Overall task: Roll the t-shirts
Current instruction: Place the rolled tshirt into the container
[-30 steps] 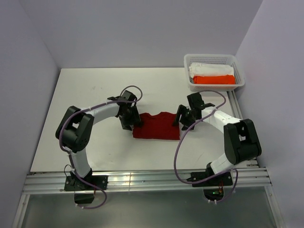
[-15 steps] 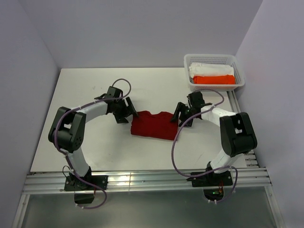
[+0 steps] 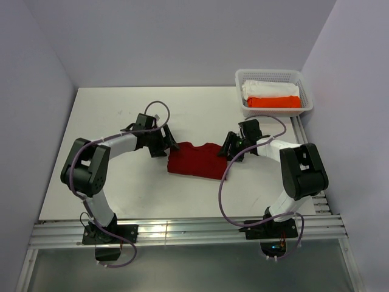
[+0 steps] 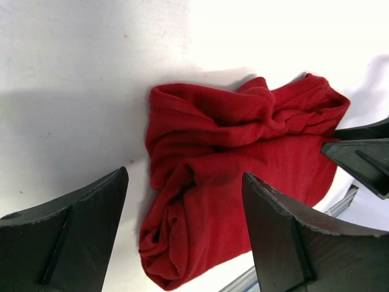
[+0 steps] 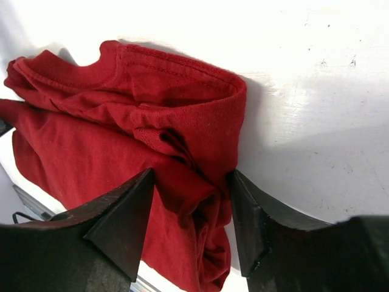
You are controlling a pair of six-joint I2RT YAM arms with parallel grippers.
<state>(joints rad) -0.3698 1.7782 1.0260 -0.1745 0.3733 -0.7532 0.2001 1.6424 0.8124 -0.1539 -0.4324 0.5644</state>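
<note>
Left hand stands wide at 10 o'clock of the t-shirt; right hand straddles its 2 o'clock fold, grip indeterminate.

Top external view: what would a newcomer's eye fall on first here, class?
A crumpled dark red t-shirt lies in the middle of the white table. The left jaws gape at one end, while the right jaws straddle a fold at the other. At the far right corner, a white basket holds a white bundle and an orange bundle.
</note>
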